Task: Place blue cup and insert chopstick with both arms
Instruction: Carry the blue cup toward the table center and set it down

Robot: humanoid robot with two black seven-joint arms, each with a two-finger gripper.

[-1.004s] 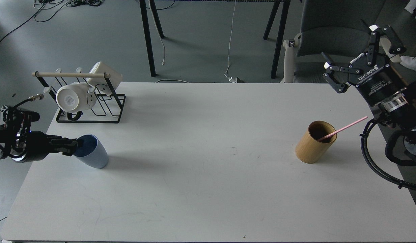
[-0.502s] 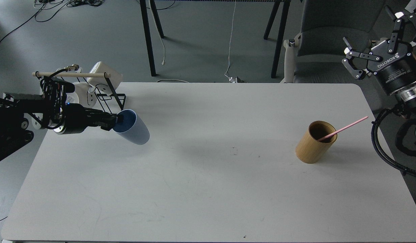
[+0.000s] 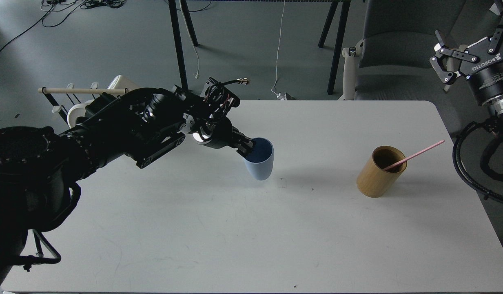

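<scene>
The blue cup [image 3: 260, 164] is light blue outside and a darker blue inside. The chopstick [image 3: 414, 155] is pale pink, leaning out of a tan bamboo holder [image 3: 377, 175] whose inside looks dark brown, toward the table's right edge. The table [image 3: 251, 237] is plain white with a few faint scuffs. Both arms are black; the right gripper [image 3: 467, 38] carries white ROBOTIQ lettering above a silver ring. By the far left corner, a black wire rack [image 3: 55, 104] has a pale wooden rod [image 3: 78, 90] and white mugs [image 3: 78, 114].

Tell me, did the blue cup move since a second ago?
Yes. The blue cup, held by the left hand, travelled rightward from the black rack toward the bamboo holder.
</scene>
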